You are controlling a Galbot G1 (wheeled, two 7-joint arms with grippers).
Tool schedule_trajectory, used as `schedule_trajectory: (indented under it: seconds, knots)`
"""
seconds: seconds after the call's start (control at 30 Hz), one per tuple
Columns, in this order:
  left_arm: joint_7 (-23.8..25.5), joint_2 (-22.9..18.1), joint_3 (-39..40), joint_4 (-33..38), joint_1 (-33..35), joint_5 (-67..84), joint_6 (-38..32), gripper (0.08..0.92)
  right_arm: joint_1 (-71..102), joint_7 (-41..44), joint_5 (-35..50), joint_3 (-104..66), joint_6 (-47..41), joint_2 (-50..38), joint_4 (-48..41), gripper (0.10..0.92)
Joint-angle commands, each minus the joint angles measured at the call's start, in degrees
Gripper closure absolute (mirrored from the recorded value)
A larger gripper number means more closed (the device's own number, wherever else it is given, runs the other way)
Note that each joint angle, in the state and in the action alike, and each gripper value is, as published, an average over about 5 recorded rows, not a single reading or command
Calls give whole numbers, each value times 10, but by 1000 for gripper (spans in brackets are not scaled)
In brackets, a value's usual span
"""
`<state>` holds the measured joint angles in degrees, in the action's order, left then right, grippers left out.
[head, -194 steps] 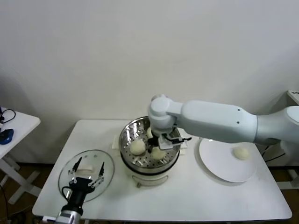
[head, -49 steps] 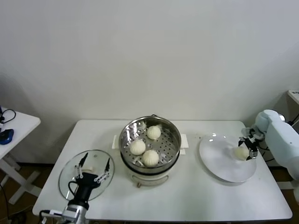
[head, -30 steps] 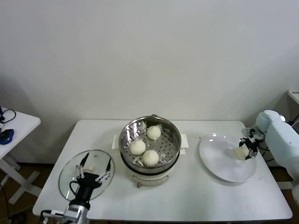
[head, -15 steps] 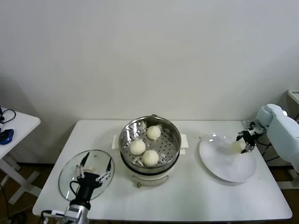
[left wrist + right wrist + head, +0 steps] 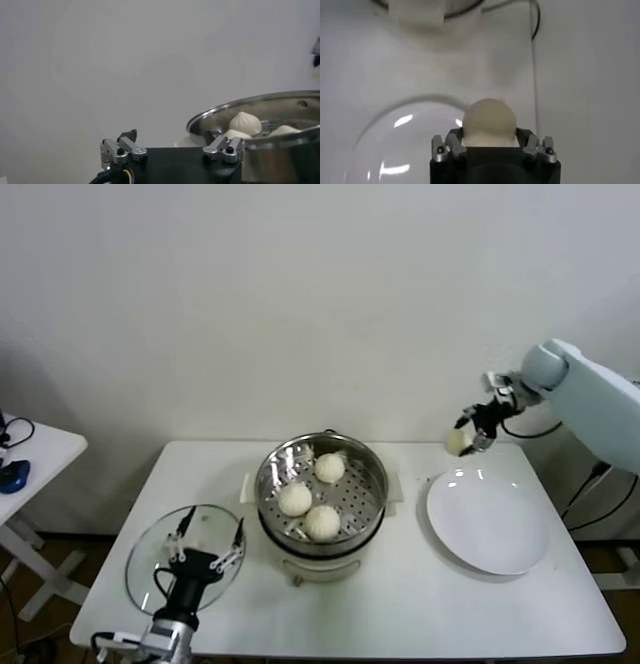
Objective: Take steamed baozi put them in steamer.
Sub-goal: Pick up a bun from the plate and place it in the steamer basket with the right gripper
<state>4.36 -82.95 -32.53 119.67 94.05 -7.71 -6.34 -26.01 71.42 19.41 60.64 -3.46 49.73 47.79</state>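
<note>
The shiny steel steamer (image 5: 372,467) stands mid-table with three steamed baozi (image 5: 322,521) on its perforated tray; the same buns (image 5: 245,121) show in the left wrist view. My right gripper (image 5: 470,431) hangs in the air above the far left edge of the white plate (image 5: 500,534), shut on a fourth cream-white baozi (image 5: 459,441). That bun (image 5: 488,121) sits between the fingers in the right wrist view, with the plate (image 5: 410,145) below. My left gripper (image 5: 205,546) waits open at the table's front left, over the glass lid (image 5: 150,569).
A small white side table (image 5: 30,454) with a blue object (image 5: 12,475) stands at far left. The plate lies right of the steamer, with bare tabletop (image 5: 400,604) in front of both. A white wall rises close behind the table.
My right gripper has closed on the last baozi on the plate and lifted it up and toward the steamer. The plate now holds nothing. The left arm has shifted only a little.
</note>
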Motion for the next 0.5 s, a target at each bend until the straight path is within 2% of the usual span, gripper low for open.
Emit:
schedule_trajectory:
  seconds: [0.03, 0.17, 0.5]
  knots:
    - [-1, -5, 25, 2, -22, 1, 0, 177, -189, -18, 270, 239, -101, 34, 116, 330]
    - [-2, 1, 38, 2, -32, -1, 4, 177, -212, -35, 318, 286, -115, 63, 152, 330]
    - [7, 27, 23, -6, -43, 43, 3, 177, -186, -59, 339, 327, -122, 125, 177, 330]
